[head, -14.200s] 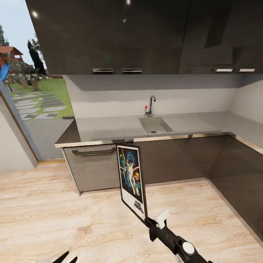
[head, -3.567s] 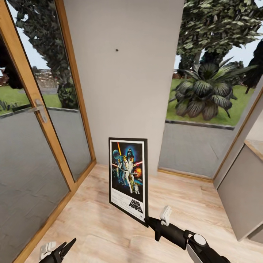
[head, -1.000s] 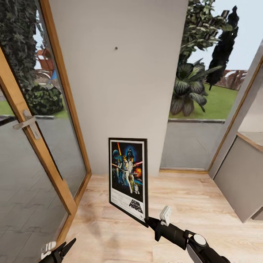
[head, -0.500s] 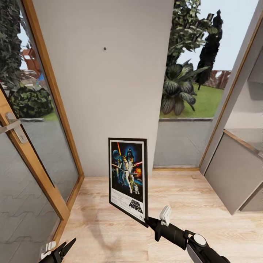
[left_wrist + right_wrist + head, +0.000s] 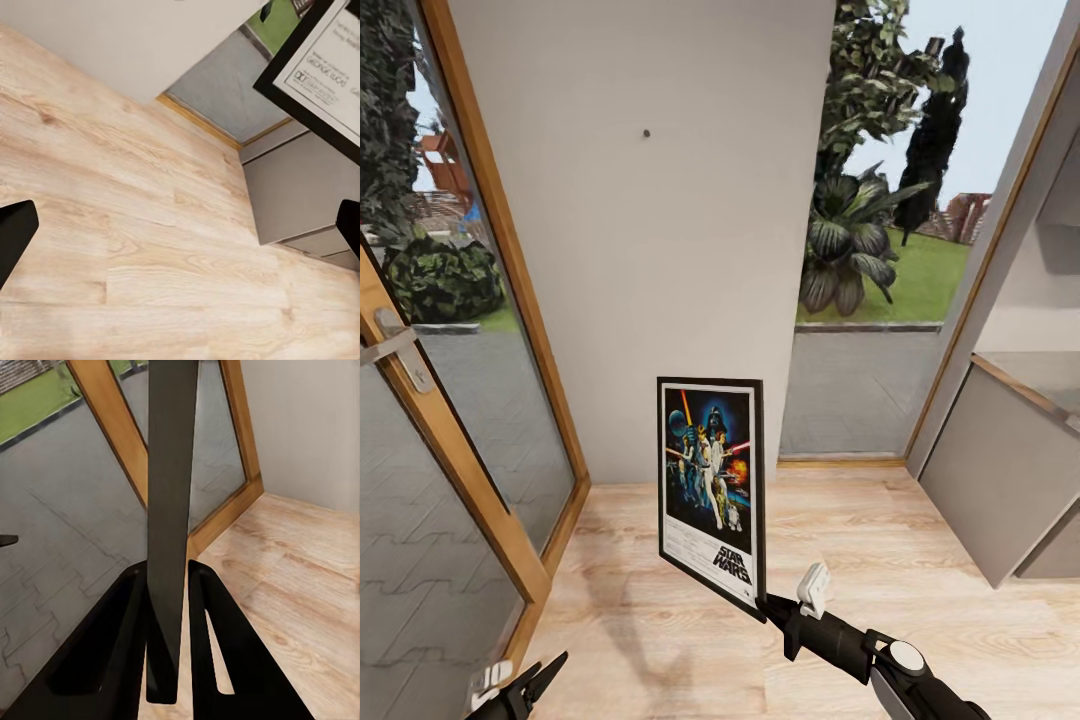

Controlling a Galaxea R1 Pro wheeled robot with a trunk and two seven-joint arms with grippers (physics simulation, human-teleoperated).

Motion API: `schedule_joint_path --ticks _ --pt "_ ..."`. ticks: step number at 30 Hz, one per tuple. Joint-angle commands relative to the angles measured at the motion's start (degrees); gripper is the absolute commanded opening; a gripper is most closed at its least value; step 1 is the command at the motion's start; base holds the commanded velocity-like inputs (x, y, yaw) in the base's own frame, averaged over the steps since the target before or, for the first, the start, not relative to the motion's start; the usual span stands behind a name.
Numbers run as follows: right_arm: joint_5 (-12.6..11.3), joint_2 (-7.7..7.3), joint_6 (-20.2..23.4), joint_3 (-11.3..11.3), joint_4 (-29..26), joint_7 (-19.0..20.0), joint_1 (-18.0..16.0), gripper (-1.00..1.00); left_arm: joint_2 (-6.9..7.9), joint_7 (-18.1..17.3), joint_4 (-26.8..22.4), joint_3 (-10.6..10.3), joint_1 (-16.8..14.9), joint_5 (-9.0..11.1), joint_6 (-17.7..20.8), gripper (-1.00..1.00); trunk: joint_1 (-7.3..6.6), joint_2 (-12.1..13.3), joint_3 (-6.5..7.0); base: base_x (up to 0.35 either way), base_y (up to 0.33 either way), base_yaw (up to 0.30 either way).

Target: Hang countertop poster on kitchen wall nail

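Note:
The black-framed poster stands upright above the wooden floor, its Star Wars art facing me. My right gripper is shut on its lower right corner. In the right wrist view the poster shows edge-on between the two black fingers. A small dark wall nail sits high on the grey wall panel, well above the poster's top edge. My left gripper hangs low at the left, open and holding nothing, its fingertips wide apart. The end of the kitchen countertop shows at the right edge.
A wood-framed glass door with a handle stands close on the left. A large window onto the garden lies right of the wall panel. A grey cabinet side juts in at the right. Light wooden floor spreads ahead.
Over the last second the whole view stayed almost the same, so the wall, nail and cabinet did not shift noticeably. The poster and both grippers kept their places in view.

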Motion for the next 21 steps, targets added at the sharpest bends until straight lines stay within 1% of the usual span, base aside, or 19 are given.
schedule_joint_path --ticks 1,2,4,6,10,11,14,15,17,18,19,21 --pt "-0.5 -0.06 -0.13 0.22 0.03 0.13 -0.08 -1.0 0.04 -0.12 0.18 -0.52 -0.06 0.5 -0.31 1.0 0.03 -0.11 -0.11 0.0 0.0 0.0" --pt "-0.4 0.14 -0.02 0.22 -0.45 0.14 -0.17 -1.0 -0.78 -0.31 2.56 -0.62 -0.06 0.48 -0.38 1.0 0.03 -0.11 -0.11 0.0 0.0 0.0" --pt "-0.31 0.34 0.63 0.21 -1.2 0.14 -0.38 -1.0 -1.3 -0.45 4.32 -0.69 -0.06 0.46 -0.43 1.0 0.03 -0.11 -0.11 0.0 0.0 0.0" --pt "-0.22 0.71 6.19 0.21 -4.36 -0.01 -1.4 -1.0 -1.93 -2.19 7.65 -0.71 -0.06 0.53 -0.49 1.0 0.03 -0.11 -0.11 0.0 0.0 0.0" --pt "-0.27 0.86 10.75 0.16 -7.04 -0.19 -2.38 -1.0 -2.12 -5.39 10.53 -0.72 -0.06 0.61 -0.46 1.0 0.03 -0.11 -0.11 0.0 0.0 0.0" --pt "-0.29 0.94 12.08 0.15 -8.38 -0.23 -3.0 -1.0 -2.16 -6.69 11.5 -0.73 -0.06 0.62 -0.45 1.0 0.03 -0.11 -0.11 0.0 0.0 0.0" --pt "-0.33 1.05 13.32 0.17 -10.1 -0.44 -4.29 -1.0 -2.25 -7.8 12.39 -0.79 -0.06 0.55 -0.44 1.0 0.03 -0.11 -0.11 0.0 0.0 0.0" --pt "-0.42 1.22 14.26 0.18 -10.87 -0.6 -5.66 -1.0 -2.48 -8.2 12.72 -0.81 -0.06 0.51 -0.47 1.0 0.03 -0.11 -0.11 0.0 0.0 0.0" --pt "-0.51 1.42 16.01 0.22 -11.49 -0.68 -7.35 -1.0 -2.8 -8.46 12.97 -0.82 -0.06 0.48 -0.6 1.0 0.03 -0.11 -0.11 0.0 0.0 0.0" --pt "-0.55 1.5 17.28 0.24 -11.81 -0.68 -8.18 -1.0 -2.92 -8.55 13.06 -0.82 -0.06 0.47 -0.65 1.0 0.03 -0.11 -0.11 0.0 0.0 0.0" --pt "-0.59 1.62 20.16 0.26 -12.68 -0.64 -9.68 -1.0 -3.09 -8.68 13.18 -0.82 -0.06 0.46 -0.73 1.0 0.03 -0.11 -0.11 0.0 0.0 0.0" --pt "-0.62 1.74 23.02 0.27 -14.28 -0.62 -10.86 -1.0 -3.19 -8.76 13.26 -0.82 -0.06 0.45 -0.78 1.0 0.03 -0.11 -0.11 0.0 0.0 0.0"
